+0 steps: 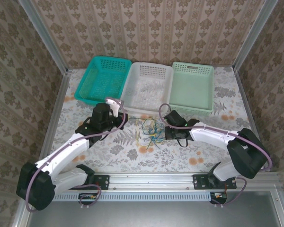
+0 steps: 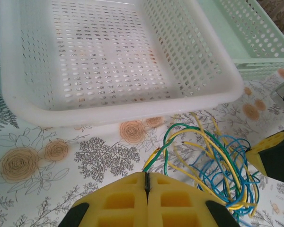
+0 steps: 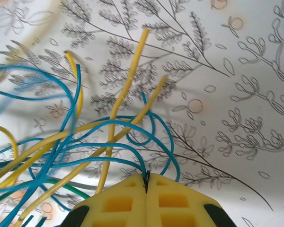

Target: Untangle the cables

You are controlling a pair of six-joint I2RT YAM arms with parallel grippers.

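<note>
Left fingers [image 2: 118, 201], right fingers [image 3: 175, 203], clamped on cables [image 2: 219, 163]

Soft, even light fills my overhead view, and the shadows on the table [image 1: 118, 152] are faint. Ahead of the left gripper [image 2: 146, 182] the white basket [image 2: 132, 111] looks bright and slightly washed out, its rim curving toward the frame edges. Just ahead of the right gripper [image 3: 146, 182] the cables [image 3: 113, 132] are sharp; off to its left they blur, with pale, soft shadows beneath them
</note>
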